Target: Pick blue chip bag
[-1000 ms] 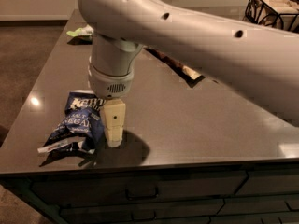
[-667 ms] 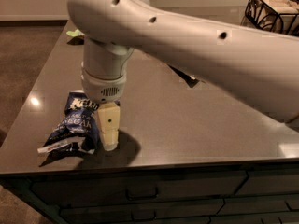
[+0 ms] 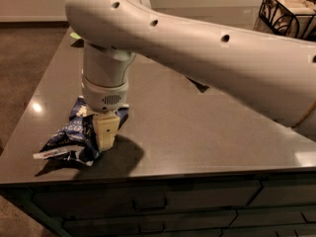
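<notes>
Beneath the gripper [image 3: 105, 141], the blue chip bag [image 3: 66, 138] lies crumpled, white-lettered.

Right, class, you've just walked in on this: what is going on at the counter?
A one-armed robot is working on the blue chip bag, which lies crumpled near the front left corner of the dark countertop. The arm reaches across the counter, and its gripper points straight down at the bag's right side, low against the foil. The bag rests on the countertop and has not been lifted. A black wire basket sits at the far right, away from the action.
</notes>
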Controlling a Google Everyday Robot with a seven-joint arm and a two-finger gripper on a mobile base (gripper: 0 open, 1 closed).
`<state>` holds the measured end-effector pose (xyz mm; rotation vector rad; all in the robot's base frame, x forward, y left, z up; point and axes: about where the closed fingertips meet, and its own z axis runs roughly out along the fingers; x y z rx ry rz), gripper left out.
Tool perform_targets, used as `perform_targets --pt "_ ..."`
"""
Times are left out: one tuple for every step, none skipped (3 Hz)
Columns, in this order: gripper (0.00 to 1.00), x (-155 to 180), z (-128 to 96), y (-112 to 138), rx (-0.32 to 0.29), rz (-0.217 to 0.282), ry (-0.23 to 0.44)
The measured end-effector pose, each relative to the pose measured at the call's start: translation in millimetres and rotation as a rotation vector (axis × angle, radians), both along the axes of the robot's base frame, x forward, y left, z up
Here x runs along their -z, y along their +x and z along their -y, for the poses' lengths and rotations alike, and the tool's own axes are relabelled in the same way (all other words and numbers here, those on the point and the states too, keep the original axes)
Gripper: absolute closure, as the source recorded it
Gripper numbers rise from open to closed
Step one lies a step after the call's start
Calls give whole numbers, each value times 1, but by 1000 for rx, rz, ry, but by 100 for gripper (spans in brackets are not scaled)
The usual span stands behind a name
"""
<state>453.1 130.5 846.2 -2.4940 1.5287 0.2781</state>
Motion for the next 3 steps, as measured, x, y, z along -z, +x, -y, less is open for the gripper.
perform_targets --pt "64 -2 -1 -1 -4 -7 7" --pt "87 -16 1 4 14 -16 47" --pt "100 -50 17 23 59 -35 125"
